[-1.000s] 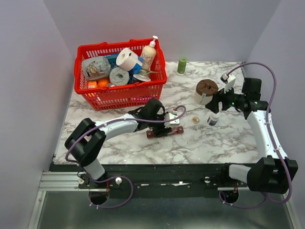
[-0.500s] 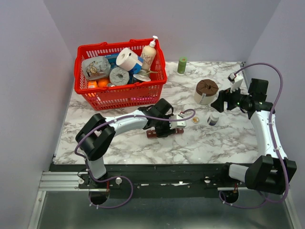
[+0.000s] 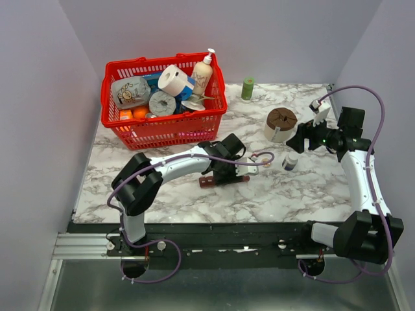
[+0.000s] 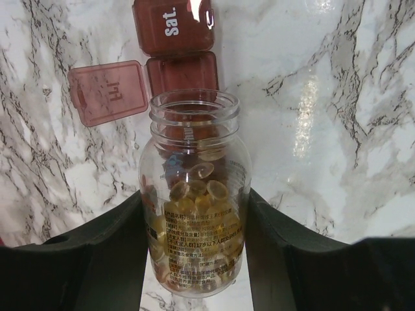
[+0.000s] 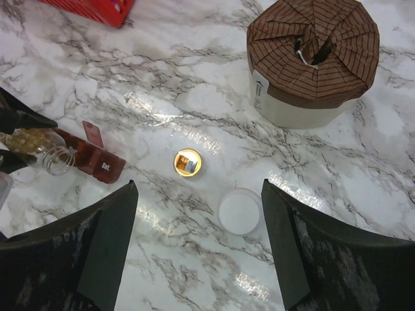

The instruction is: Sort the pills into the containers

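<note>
Marble-patterned table (image 3: 311, 188), 2 arms at work. Left gripper (image 4: 194, 217) is clamped on the uncapped clear bottle (image 4: 201, 249), which it has carried rightward until the mouth overhangs the open Fri compartment (image 4: 181, 74) of the containers (image 4: 174, 29). The pills (image 4: 198, 191) remain inside, so pouring appears imminent. Right gripper (image 5: 198, 220) hovers above the white-capped bottle (image 5: 240, 212), jaws wide and empty.

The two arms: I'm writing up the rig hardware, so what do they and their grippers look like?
The left arm and right arm share white link shells and bulky black joints. A purple cable loops along each. The fingers are broad, matte black, unmarked.
</note>
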